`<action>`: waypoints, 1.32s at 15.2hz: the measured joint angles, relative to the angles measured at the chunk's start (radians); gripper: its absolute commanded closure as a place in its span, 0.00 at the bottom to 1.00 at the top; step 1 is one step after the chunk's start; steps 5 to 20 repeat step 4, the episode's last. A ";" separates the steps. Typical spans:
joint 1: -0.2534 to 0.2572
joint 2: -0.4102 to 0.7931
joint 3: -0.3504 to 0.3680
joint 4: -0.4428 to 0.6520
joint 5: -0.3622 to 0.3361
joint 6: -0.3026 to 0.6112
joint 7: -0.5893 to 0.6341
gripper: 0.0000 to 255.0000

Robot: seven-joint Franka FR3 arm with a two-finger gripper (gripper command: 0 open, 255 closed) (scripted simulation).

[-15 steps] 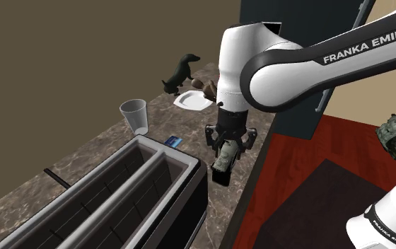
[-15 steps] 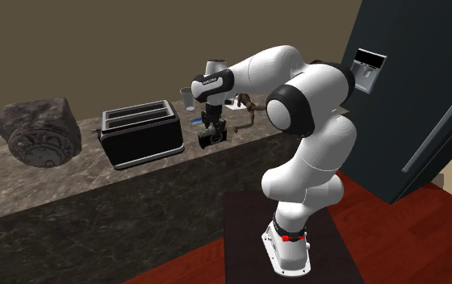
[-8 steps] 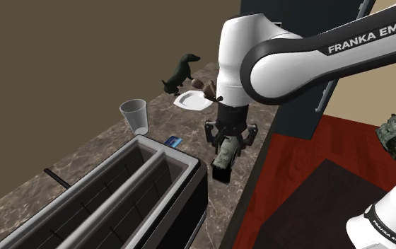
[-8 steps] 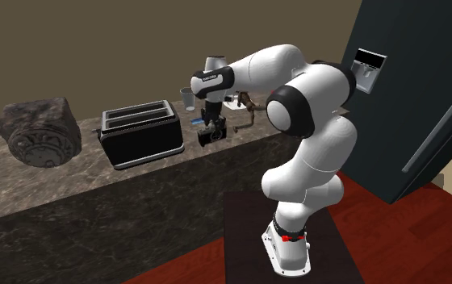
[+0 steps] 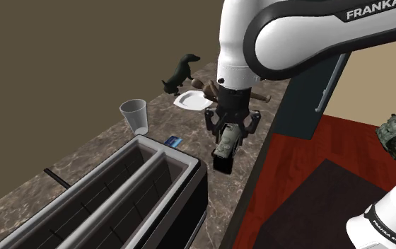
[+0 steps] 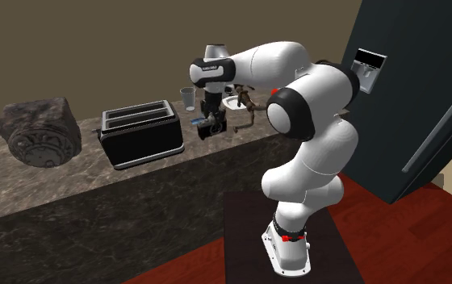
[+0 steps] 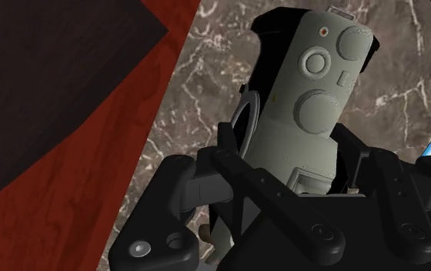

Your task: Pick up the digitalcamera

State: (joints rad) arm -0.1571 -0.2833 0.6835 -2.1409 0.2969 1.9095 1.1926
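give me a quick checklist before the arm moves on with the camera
1. Gripper shut on camera: ok, the fingers press both its sides in the wrist view.
2. Camera off the counter: ok, it hangs above it.
3. Grip firm enough to carry: cannot tell; the camera hangs roughly level.
4. Toaster apart from camera: ok.
5. Cup and blue item apart from camera: ok.
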 measured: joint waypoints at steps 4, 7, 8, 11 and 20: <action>-0.002 -0.009 -0.010 0.040 -0.001 -0.049 0.001 1.00; -0.002 -0.009 -0.010 0.040 -0.001 -0.049 0.001 1.00; -0.002 -0.009 -0.010 0.040 -0.001 -0.049 0.001 1.00; -0.002 -0.009 -0.010 0.040 -0.001 -0.049 0.001 1.00; -0.002 -0.009 -0.010 0.040 -0.001 -0.049 0.001 1.00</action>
